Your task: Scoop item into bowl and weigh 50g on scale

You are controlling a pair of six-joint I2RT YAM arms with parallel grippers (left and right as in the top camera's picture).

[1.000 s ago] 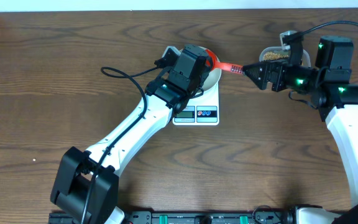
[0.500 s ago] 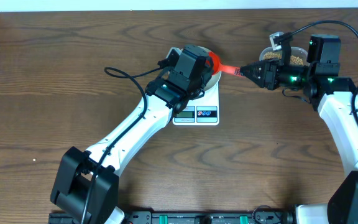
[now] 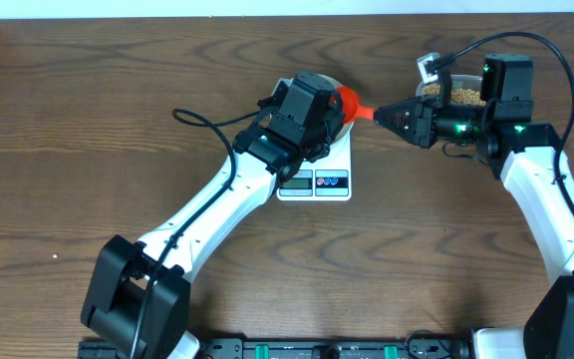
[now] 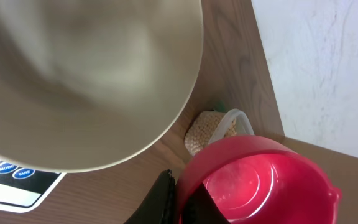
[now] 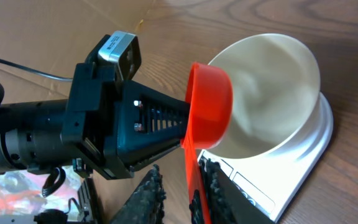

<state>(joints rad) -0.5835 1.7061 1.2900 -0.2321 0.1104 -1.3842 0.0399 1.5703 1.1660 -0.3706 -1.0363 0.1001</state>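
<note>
Red scoop (image 5: pixel 209 99) is hovering by the bowl (image 5: pixel 272 93); your left jaws are clenching its cup, right jaws straddling its handle, grip unclear.

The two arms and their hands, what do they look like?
The left arm and right arm have white links and black joints, each trailing a black cable. Green lights glow on the right one. The left hand is a black slotted wedge with a small grey camera; the right hand has black ridged fingers.
</note>
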